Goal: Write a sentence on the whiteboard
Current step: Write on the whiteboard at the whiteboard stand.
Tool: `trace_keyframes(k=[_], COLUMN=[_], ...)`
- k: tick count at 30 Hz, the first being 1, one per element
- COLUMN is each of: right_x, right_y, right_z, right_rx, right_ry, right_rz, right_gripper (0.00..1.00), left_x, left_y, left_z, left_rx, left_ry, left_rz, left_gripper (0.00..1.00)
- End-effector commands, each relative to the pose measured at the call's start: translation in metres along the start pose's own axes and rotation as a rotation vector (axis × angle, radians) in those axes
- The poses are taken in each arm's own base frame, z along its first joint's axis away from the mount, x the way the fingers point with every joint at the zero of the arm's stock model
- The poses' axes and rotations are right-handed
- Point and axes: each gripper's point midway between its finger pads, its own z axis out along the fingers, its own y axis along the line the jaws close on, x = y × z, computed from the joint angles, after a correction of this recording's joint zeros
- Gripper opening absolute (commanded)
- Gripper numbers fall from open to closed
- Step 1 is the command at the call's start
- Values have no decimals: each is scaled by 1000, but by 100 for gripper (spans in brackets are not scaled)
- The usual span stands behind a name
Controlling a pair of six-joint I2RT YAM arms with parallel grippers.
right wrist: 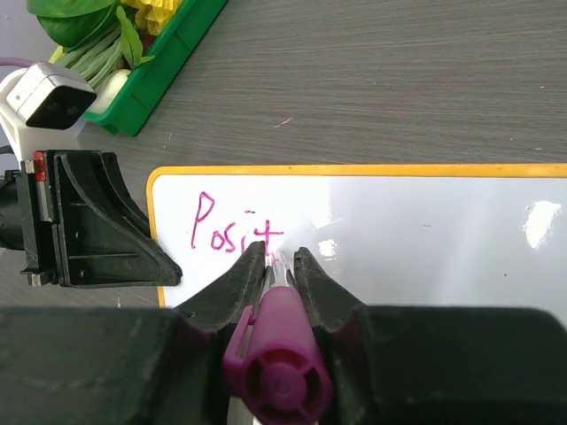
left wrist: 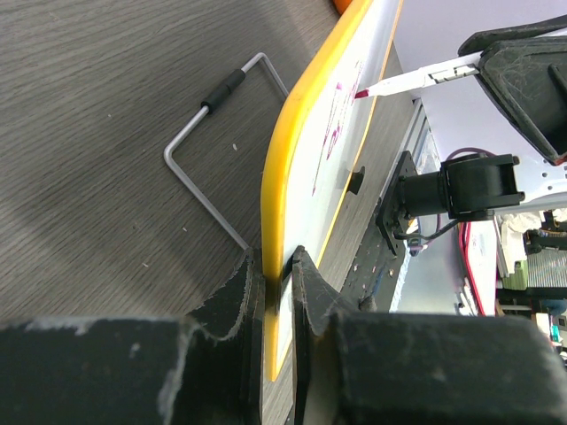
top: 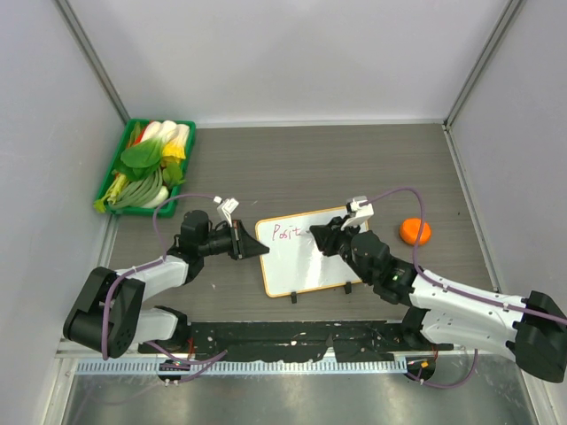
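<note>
Whiteboard (top: pixel 297 266) in left tool (left wrist: pixel 273 266), marker (right wrist: pixel 279 372) in right tool (right wrist: pixel 276 257)

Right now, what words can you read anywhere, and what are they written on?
"Posit": pink-purple handwritten letters on the small white orange-framed whiteboard.
Nothing else is readable: the purple marker pen in the right pincer shows no label.

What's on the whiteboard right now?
Pink letters "Posit" at the whiteboard's top left, with the marker's tip at the last one. The right gripper covers the board around the tip.
</note>
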Motion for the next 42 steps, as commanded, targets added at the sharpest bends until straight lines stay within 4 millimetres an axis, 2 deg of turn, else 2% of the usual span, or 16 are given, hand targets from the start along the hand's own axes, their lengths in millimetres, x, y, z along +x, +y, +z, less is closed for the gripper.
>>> trace_keyframes(k=[1,9,15,21,28,42], right_x=[-9,-33,-47,-36,-33,-7], right_y=[-9,10,12,2,-6,-15], right_z=[-1,-6,-6,3,-1,-6], right_rx=[53,-27,-20,33,49,62], right_ry=[-37,-99,-140,-121,-138,-46], right_rz=[-14,11,16,3,15,-6], right_gripper=[1,1,1,1,1,1], left_x=[5,6,6,5,6,6], left_y=[26,26,26,25,26,25], left_z=[1,1,2,1,1,1], left_rx=[-110,-110,-107,-108,-108,-107], left_ry=[0,3,6,2,3,3], left_rz=[8,7,8,10,9,10], left_gripper=[0,0,0,0,0,0])
